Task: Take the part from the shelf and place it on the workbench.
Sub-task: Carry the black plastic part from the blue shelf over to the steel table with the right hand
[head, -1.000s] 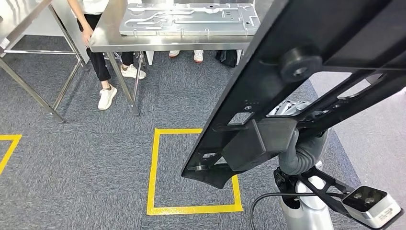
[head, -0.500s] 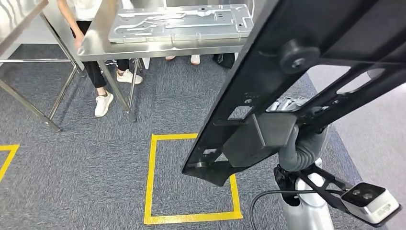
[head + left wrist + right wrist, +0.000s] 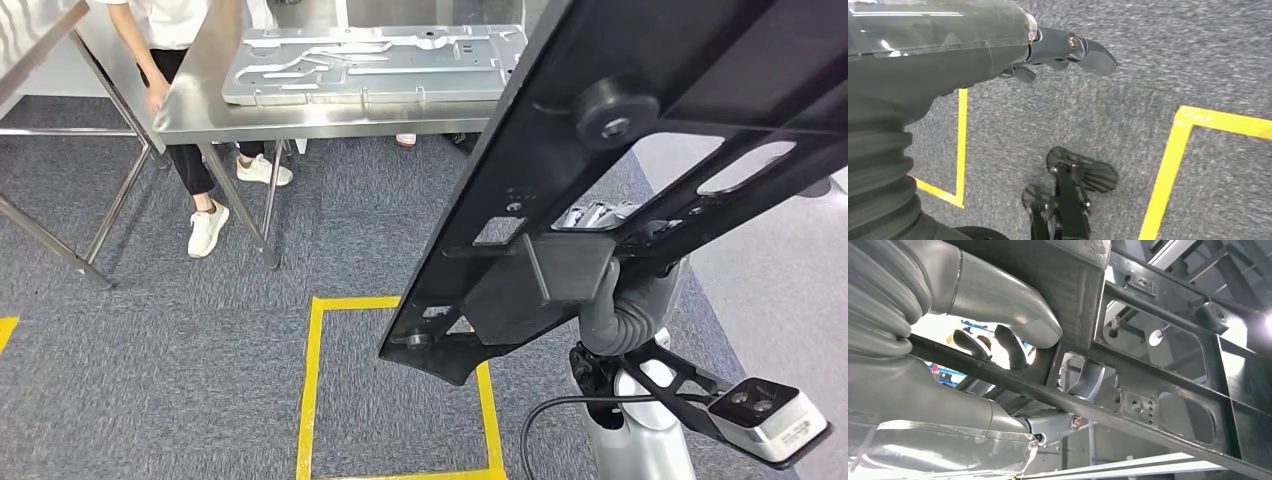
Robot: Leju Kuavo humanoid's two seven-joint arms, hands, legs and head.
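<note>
Bright, even indoor light; some blur and glare in the wrist views.

In the head view the steel workbench (image 3: pixel 330 115) shines with soft reflections and the carpet (image 3: pixel 150 350) is sharp. The left wrist view has motion blur on the floor. In the right wrist view, the black part (image 3: pixel 1158 375) stands dark against overexposed white gaps.

A long black frame-like part (image 3: pixel 640 150) with cut-out openings and a round boss hangs tilted above the carpet, gripped by the right hand (image 3: pixel 610 255), short of the steel table (image 3: pixel 200 105).
</note>
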